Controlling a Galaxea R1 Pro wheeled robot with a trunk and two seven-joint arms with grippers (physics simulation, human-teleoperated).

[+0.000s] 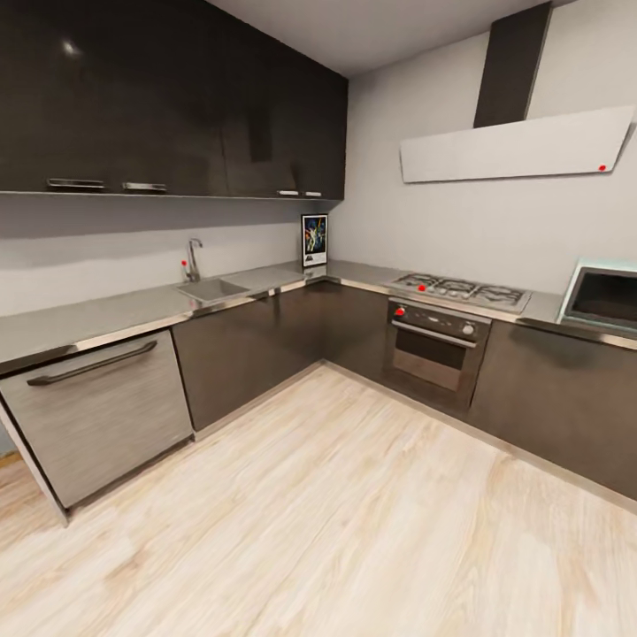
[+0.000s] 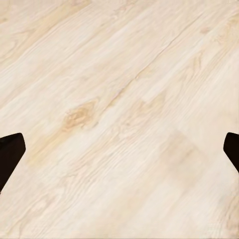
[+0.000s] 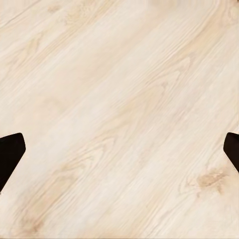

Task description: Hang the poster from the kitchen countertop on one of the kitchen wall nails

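A: Head view, entry one. The poster [image 1: 314,240] stands upright in the inner corner of the countertop [image 1: 106,314], leaning back against the wall, its bottom edge on the grey slab.

B: What sits along each run?

A: Left run: sink [image 1: 211,289] with a tap [image 1: 192,259] behind it, then a dishwasher [image 1: 97,411] below the slab near the left edge of the view. Right run: hob [image 1: 460,289] set into the slab, oven [image 1: 435,351] under it, a microwave [image 1: 602,296] at the far right. A hood [image 1: 518,146] hangs above the hob; dark wall cupboards [image 1: 177,97] run above the sink side.

B: Open room?

A: The pale wood floor [image 1: 336,513] spreads wide between the two runs, bare up to the plinths. The slab's front edge is a straight bright strip that turns at the corner just below the poster.

B: Grippers?

A: Left gripper [image 2: 119,154]: two dark fingertips [image 2: 10,157] show at opposite sides of the left wrist view, well apart, released, with only floor planks between them. Right gripper [image 3: 119,154]: same stance in the right wrist view, fingertips [image 3: 10,157] spread wide, nothing held, wood grain beneath.

B: Poster contact?

A: Nothing touches it but slab and wall.
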